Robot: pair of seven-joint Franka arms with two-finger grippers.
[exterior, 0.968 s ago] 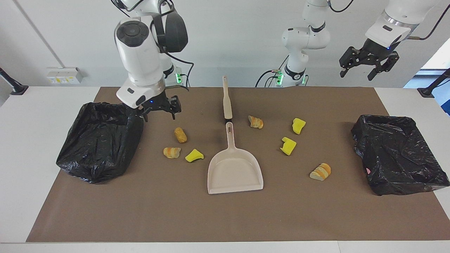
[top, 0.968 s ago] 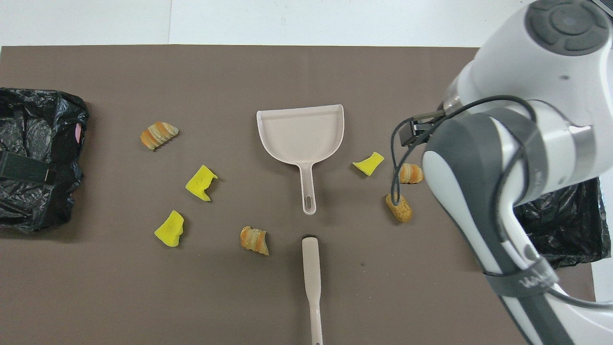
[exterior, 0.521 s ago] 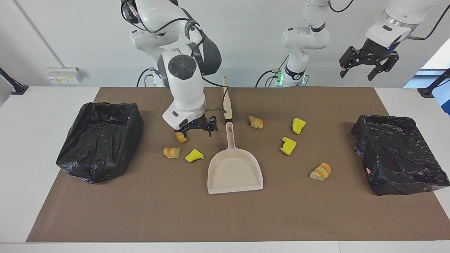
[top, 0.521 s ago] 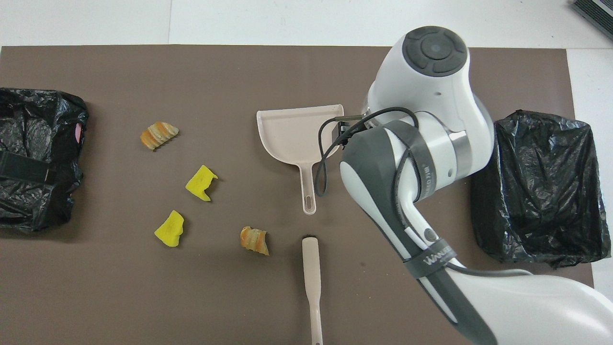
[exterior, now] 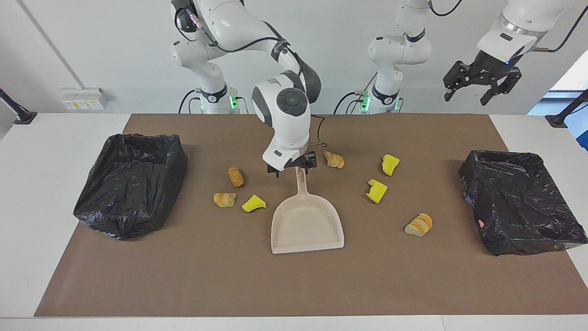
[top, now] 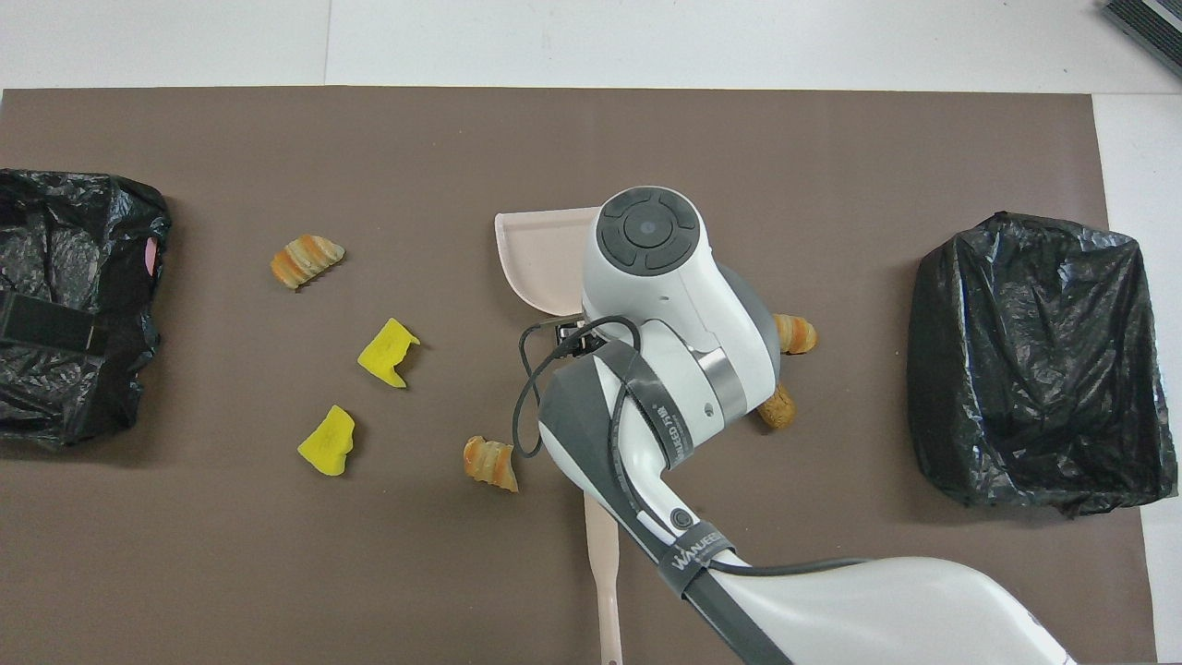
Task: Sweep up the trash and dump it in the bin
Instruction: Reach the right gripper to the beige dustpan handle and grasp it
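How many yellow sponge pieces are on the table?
3. One yellow sponge piece lies beside the dustpan, toward the right arm's end. Two more lie toward the left arm's end, one nearer the robots. None seems hidden.

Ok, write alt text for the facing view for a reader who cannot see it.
The right gripper, open, hangs over the handle of a beige dustpan at the middle of a brown mat, with seven trash bits scattered to either side. A black-lined bin sits at each end, and the left gripper waits open, high over the table's end.
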